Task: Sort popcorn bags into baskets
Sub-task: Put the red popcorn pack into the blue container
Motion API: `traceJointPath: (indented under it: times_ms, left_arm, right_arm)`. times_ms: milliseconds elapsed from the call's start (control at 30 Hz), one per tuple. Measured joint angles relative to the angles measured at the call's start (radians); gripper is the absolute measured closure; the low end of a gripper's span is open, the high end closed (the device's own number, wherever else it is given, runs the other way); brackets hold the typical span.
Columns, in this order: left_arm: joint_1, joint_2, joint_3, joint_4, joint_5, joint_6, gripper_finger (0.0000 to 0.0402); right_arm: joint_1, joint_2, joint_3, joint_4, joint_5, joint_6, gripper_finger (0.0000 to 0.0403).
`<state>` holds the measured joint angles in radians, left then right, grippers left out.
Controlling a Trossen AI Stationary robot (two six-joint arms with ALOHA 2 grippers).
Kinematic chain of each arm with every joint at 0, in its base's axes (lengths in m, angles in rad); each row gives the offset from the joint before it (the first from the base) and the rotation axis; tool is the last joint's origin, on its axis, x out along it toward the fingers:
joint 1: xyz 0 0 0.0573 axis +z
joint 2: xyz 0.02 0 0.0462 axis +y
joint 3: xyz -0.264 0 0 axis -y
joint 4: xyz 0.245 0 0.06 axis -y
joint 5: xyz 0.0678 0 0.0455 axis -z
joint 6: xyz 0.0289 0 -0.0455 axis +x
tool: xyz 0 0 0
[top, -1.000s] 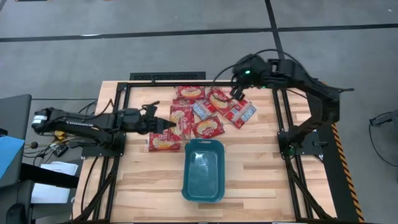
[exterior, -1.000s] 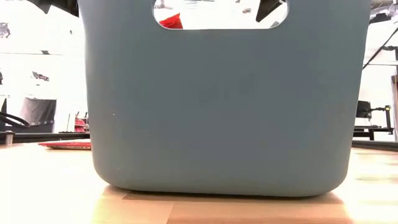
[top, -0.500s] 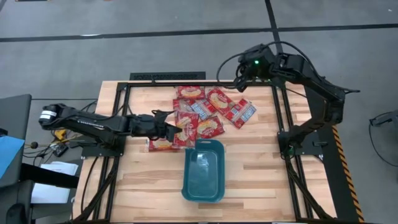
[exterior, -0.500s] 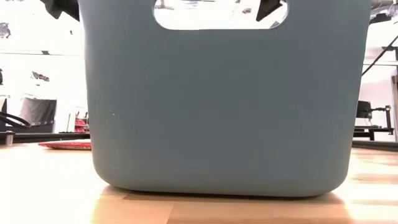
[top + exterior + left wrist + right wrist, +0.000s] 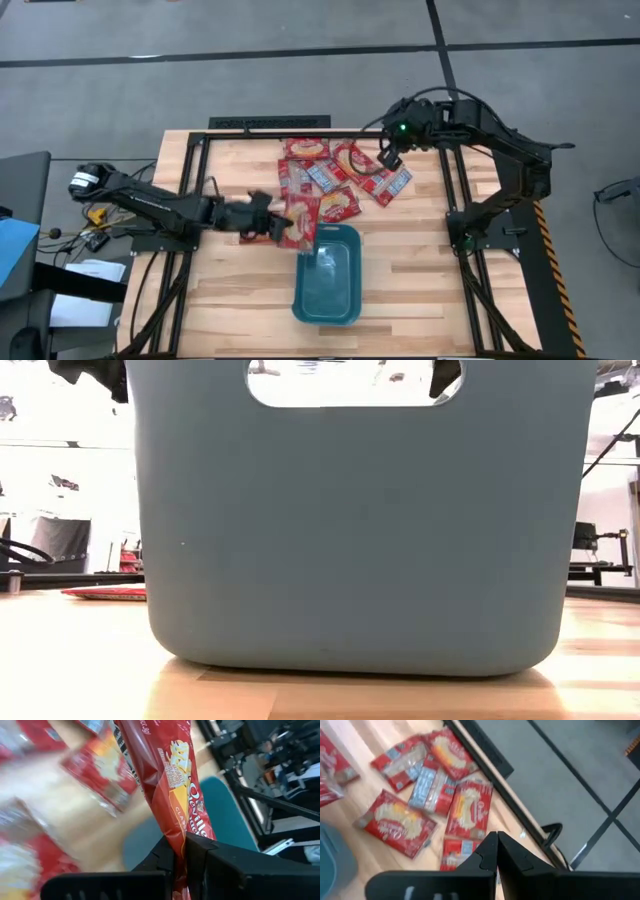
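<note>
Red popcorn packets point(image 5: 335, 175) lie loosely overlapping on the far middle of the table, also in the right wrist view point(image 5: 395, 827). The teal basket point(image 5: 327, 272) stands nearer and fills the low view point(image 5: 350, 520). My left gripper point(image 5: 283, 225) reaches in from the table's left, shut on one packet point(image 5: 302, 232) at the basket's far left corner. Beyond that packet, the left wrist view shows the basket point(image 5: 227, 820). My right gripper point(image 5: 388, 160) hovers shut and empty point(image 5: 496, 847) above the right side of the pile. Another packet point(image 5: 105, 592) lies flat on the table left of the basket. My left gripper pinches the packet between its two fingers at one end point(image 5: 180, 837). The fingers come slanting down from the table's left. The packet is lifted clear and sticks out past the fingertips, creased lengthwise, over the basket's far left corner.
A black metal frame point(image 5: 270, 123) runs along the table's far edge and down both sides. Bare wood point(image 5: 420, 280) shows right and left of the basket. Grey floor with dark lines surrounds the table.
My left gripper has carried its packet from the left side of the pile toward the near edge and the basket, with the packet lifted off the table. My right gripper drew back toward the far edge, then returned over the right side of the pile.
</note>
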<state>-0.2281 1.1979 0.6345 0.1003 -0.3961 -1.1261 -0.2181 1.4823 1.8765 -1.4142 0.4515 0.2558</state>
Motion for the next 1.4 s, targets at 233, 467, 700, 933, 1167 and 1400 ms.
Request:
traceJointPath:
  times_ms: [233, 467, 700, 933, 1167, 1400]
  left_arm:
    - [-0.180, 0.135, 0.068, 0.044, -0.272, -0.087, 0.0401]
    - [-0.254, 0.346, 0.304, -0.010, -0.238, -0.066, 0.0401]
    - [-0.239, 0.512, 0.402, -0.021, -0.106, -0.177, 0.0398]
    - [-0.232, 0.557, 0.399, -0.050, -0.026, -0.308, 0.0383]
    - [-0.221, 0.557, 0.399, -0.038, -0.009, -0.266, 0.0301]
    - [-0.206, 0.555, 0.399, 0.047, 0.030, -0.139, 0.0202]
  right_arm:
    - [0.111, 0.000, 0.000, -0.020, 0.002, 0.034, 0.0386]
    - [0.185, 0.000, 0.000, -0.025, 0.052, 0.102, 0.0375]
    - [0.243, 0.000, 0.000, -0.035, 0.069, 0.140, 0.0370]
    - [0.272, 0.000, 0.000, -0.034, 0.106, 0.139, 0.0385]
    - [0.271, 0.004, 0.000, -0.030, 0.112, 0.139, 0.0366]
    - [0.271, 0.011, 0.001, -0.033, 0.110, 0.139, 0.0360]
